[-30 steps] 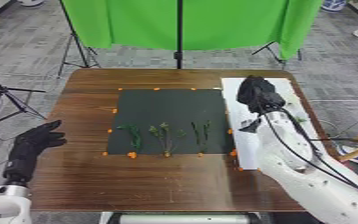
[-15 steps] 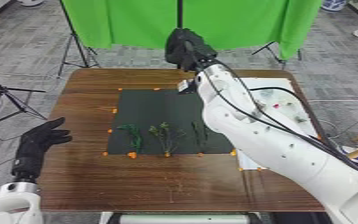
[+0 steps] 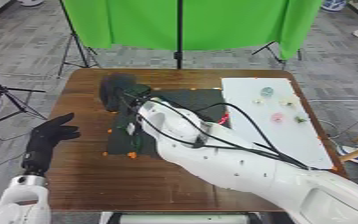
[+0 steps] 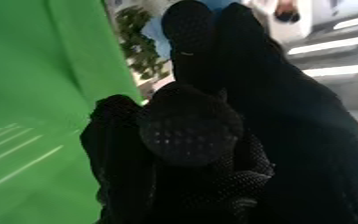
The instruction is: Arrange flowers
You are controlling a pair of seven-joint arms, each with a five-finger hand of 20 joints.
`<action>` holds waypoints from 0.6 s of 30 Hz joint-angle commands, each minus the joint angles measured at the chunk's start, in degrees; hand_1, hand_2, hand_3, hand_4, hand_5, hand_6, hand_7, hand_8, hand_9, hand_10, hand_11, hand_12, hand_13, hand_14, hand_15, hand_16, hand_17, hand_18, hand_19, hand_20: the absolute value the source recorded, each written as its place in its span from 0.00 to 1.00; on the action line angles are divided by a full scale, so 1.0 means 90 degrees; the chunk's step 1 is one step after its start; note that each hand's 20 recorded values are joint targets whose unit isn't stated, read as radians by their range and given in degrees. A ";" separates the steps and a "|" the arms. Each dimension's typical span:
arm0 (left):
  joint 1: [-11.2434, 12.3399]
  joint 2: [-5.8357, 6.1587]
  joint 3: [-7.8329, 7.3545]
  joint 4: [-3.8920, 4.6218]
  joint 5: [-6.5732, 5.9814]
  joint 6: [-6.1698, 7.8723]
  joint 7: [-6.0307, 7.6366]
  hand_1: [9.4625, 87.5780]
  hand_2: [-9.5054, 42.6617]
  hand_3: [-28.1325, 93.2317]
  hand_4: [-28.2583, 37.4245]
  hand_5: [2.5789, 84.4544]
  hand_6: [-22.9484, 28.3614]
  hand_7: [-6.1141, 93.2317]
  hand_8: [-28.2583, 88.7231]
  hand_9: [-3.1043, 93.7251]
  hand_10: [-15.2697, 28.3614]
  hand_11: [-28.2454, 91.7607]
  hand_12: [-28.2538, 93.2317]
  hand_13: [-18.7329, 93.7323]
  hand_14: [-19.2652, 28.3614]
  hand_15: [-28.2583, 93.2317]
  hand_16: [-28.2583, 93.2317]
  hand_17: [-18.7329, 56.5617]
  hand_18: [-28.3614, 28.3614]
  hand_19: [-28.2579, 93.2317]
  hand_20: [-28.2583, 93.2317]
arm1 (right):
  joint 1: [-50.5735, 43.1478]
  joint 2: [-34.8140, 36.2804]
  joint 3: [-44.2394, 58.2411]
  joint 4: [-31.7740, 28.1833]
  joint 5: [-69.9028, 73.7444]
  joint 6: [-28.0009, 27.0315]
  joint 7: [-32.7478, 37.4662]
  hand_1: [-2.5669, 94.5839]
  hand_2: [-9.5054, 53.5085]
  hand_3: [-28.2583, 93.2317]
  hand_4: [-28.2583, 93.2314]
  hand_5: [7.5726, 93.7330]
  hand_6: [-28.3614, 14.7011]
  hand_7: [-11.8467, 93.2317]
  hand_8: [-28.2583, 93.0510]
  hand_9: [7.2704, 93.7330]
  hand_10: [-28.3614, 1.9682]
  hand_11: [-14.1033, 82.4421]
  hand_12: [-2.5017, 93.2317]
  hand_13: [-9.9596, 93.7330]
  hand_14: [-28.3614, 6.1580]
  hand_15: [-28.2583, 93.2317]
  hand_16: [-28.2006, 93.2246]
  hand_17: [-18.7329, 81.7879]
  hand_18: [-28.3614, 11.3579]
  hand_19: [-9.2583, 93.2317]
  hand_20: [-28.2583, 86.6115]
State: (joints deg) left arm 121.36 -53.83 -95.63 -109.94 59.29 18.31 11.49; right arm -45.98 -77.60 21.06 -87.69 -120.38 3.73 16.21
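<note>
The right hand (image 3: 118,92), in coarse black mesh fabric with a rounded, dimpled patch in the right wrist view, is above the far left corner of the matte dark mat (image 3: 122,146); whether it is open or closed, or grips anything, cannot be told. Its smooth white arm crosses the mat from the near right, draped with looping black cables. The left hand (image 3: 44,137) is at the table's left edge, open, its fingers loosely spread.

On the mat's left part lies a thin, wavy green stem (image 3: 137,138); a small red flower (image 3: 223,118) is at its right edge. Small round blossoms dot the flat white board (image 3: 291,145) at right: a pale blue-green bloom (image 3: 267,92) farthest, two cream blooms (image 3: 288,104) nearer, then a pink bloom (image 3: 277,118) with a jagged green piece (image 3: 301,119) right of it. Orange scraps (image 3: 132,155) edge the mat on the grained brown table (image 3: 149,190).
</note>
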 commanded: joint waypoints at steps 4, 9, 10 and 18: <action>-0.0063 -0.0039 0.0128 0.0043 -0.0112 -0.0003 0.0042 0.22 0.76 0.75 0.00 0.57 0.51 0.19 0.18 0.60 0.71 0.46 0.35 0.61 0.84 0.52 0.21 0.43 0.76 0.40 0.42 | 0.0008 -0.0134 -0.0465 0.0082 -0.0247 -0.0182 -0.0101 0.68 0.00 0.71 0.11 0.82 0.62 0.35 0.35 0.97 0.66 0.27 0.51 0.99 0.83 0.70 0.55 0.85 0.44 1.00 0.73; -0.0082 -0.0030 0.0136 0.0049 -0.0114 -0.0044 0.0061 0.17 0.66 0.76 0.00 0.57 0.52 0.18 0.18 0.60 0.71 0.46 0.35 0.60 0.85 0.52 0.21 0.43 0.76 0.40 0.42 | 0.0038 -0.0137 -0.0551 0.0224 -0.0358 -0.0204 -0.0087 0.67 0.00 0.71 0.11 0.80 0.63 0.36 0.35 0.95 0.66 0.27 0.52 0.98 0.84 0.71 0.55 0.84 0.44 1.00 0.73; -0.0072 -0.0038 0.0126 0.0044 -0.0103 -0.0051 0.0058 0.17 0.65 0.76 0.00 0.56 0.52 0.18 0.18 0.59 0.72 0.46 0.35 0.60 0.85 0.52 0.21 0.43 0.76 0.41 0.42 | 0.0040 -0.0139 -0.0564 0.0258 -0.0390 -0.0220 -0.0090 0.67 0.00 0.71 0.11 0.79 0.64 0.36 0.35 0.95 0.66 0.27 0.52 0.98 0.83 0.71 0.55 0.84 0.44 1.00 0.73; -0.0039 -0.0070 0.0076 0.0032 -0.0095 -0.0097 0.0028 0.16 0.59 0.76 0.00 0.56 0.53 0.17 0.18 0.59 0.72 0.46 0.35 0.60 0.85 0.52 0.21 0.43 0.77 0.42 0.42 | -0.0060 -0.0102 -0.0608 0.0420 -0.0610 -0.0255 -0.0096 0.63 0.00 0.73 0.10 0.77 0.69 0.35 0.32 0.96 0.68 0.29 0.54 0.98 0.83 0.71 0.54 0.84 0.43 1.00 0.73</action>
State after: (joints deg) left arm 120.55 -53.89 -94.63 -109.92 58.73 18.20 12.01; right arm -46.12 -78.39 15.77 -84.87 -123.48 2.11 15.47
